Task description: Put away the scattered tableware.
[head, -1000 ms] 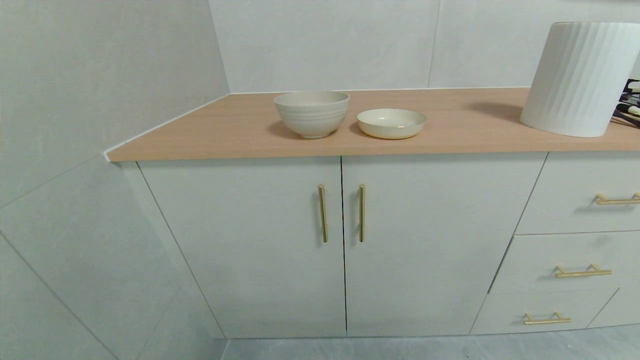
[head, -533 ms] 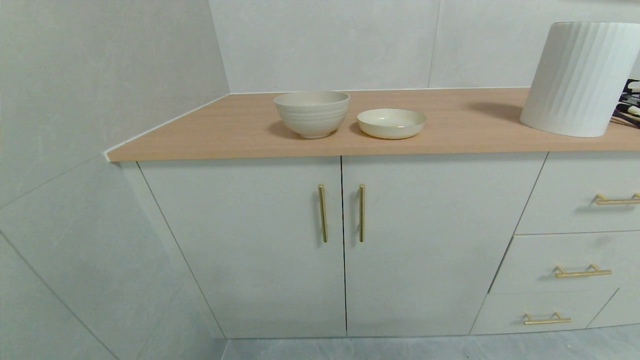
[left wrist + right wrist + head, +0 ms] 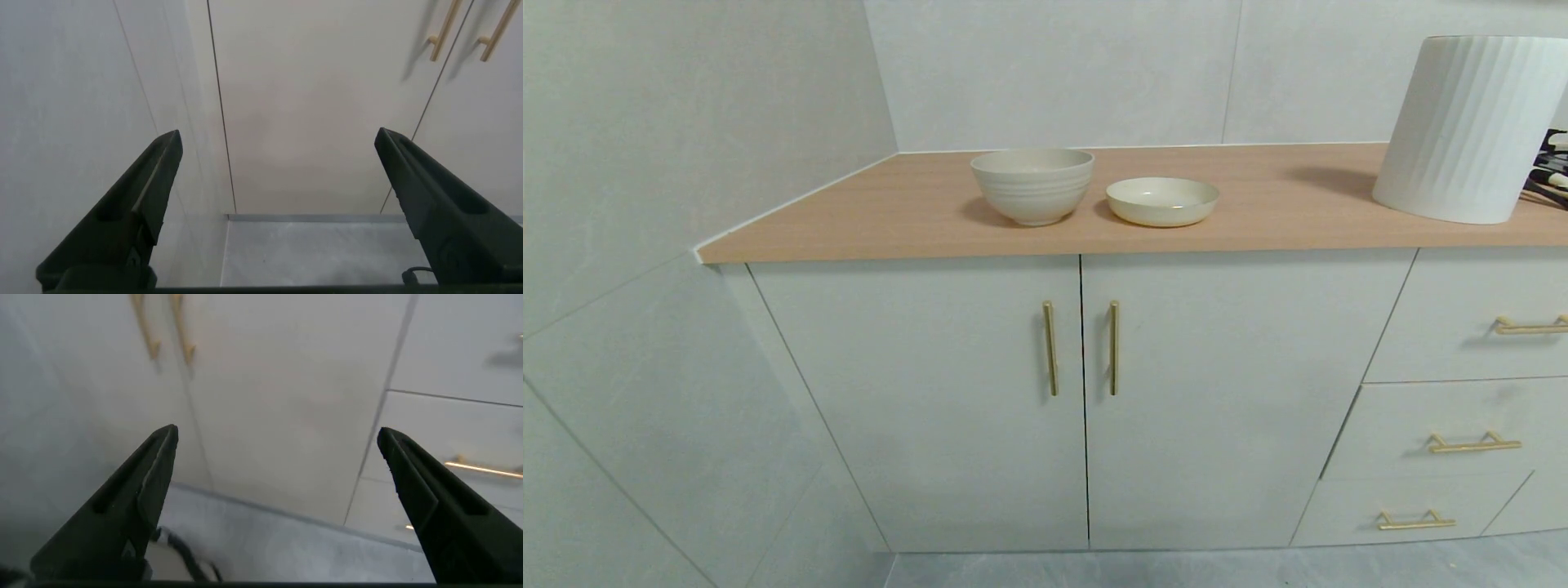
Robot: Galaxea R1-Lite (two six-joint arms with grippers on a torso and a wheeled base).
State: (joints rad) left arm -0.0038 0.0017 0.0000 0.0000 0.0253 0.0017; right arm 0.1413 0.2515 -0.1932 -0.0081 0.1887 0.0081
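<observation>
Both grippers hang low before the cabinet (image 3: pixel 1225 392): your left gripper (image 3: pixel 276 140) has its jaws spread wide and empty, your right gripper (image 3: pixel 276 434) likewise. Up on the worktop (image 3: pixel 866 224) the bowl (image 3: pixel 1032 184) waits, the dish (image 3: pixel 1161 201) just beside it at its 3 o'clock, not touching. The doors (image 3: pixel 931 392) are shut, handles (image 3: pixel 1051 349) at the bowl's 6 o'clock. I'd open storage first: hook one handle squarely, pull straight out. Then take the bowl by its rim, clear of the dish.
</observation>
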